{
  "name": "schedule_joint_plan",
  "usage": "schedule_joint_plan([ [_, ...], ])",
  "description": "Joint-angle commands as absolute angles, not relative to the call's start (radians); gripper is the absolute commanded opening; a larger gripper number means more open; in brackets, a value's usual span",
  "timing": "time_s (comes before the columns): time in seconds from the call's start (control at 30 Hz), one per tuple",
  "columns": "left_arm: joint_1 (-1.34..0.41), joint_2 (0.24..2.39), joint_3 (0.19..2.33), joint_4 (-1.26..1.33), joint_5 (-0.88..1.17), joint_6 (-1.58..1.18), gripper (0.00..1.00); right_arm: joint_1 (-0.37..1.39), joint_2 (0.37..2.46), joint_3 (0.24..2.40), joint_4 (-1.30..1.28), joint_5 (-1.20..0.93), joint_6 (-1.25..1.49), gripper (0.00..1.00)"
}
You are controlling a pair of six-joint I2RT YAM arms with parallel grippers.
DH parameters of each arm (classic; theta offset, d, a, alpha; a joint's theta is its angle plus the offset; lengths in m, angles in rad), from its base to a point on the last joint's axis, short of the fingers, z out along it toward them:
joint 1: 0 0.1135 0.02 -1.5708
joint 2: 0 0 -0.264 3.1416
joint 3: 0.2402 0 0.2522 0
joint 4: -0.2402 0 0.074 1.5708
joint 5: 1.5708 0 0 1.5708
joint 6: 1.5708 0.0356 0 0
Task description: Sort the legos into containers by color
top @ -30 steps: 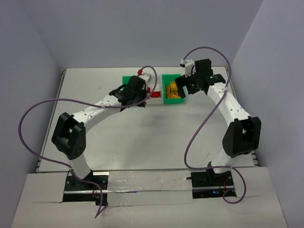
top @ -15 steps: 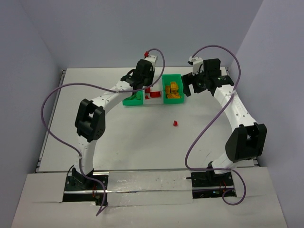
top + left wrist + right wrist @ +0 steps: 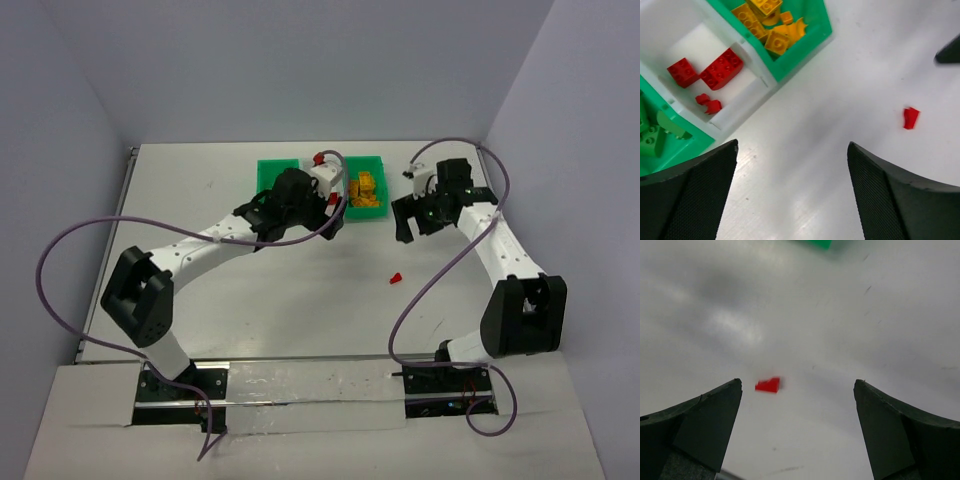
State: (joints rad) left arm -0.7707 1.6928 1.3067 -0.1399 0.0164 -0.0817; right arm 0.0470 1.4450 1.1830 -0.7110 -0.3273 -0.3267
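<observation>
The containers stand in a row at the back: a green bin [image 3: 272,172], a white middle bin [image 3: 742,95] and a green bin [image 3: 366,212]. In the left wrist view the white bin holds two red bricks [image 3: 720,68] and small red bits [image 3: 709,103]. Orange legos [image 3: 765,25] fill the right green bin, and green legos [image 3: 652,137] lie in the left one. One small red lego [image 3: 396,278] lies loose on the table. My left gripper [image 3: 792,146] is open over bare table just in front of the bins. My right gripper [image 3: 797,382] is open, with the red lego [image 3: 768,385] by its left fingertip.
The grey table [image 3: 300,300] is walled on three sides. My left arm's wrist [image 3: 295,195] hides most of the white bin from above. Purple cables [image 3: 70,250] loop beside both arms.
My left gripper has opened and drawn back from over the bins to the table in front. The right arm has swung nearer and lower. The loose red lego now lies further right.
</observation>
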Motion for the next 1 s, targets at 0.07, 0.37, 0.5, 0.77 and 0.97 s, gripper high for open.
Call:
schedule_joint_plan([
  [0.07,-0.740,1.605,1.264,-0.132,0.116,-0.142,0.99,0.086,1.373,1.080,-0.902,-0.361,-0.573,1.00],
  [0.37,-0.697,1.539,1.264,-0.176,0.085,-0.193,0.99,0.175,1.505,1.082,-0.927,-0.292,-0.415,1.00],
  [0.5,-0.655,1.514,1.237,-0.177,0.092,-0.198,0.99,0.229,1.528,1.060,-0.902,-0.280,-0.423,1.00],
  [0.77,-0.617,1.489,1.230,-0.189,0.106,-0.198,0.99,0.257,1.633,1.089,-0.850,-0.221,-0.368,0.99],
  [0.97,-0.594,1.480,1.217,-0.181,0.112,-0.197,0.99,0.282,1.673,1.072,-0.815,-0.156,-0.341,0.96],
])
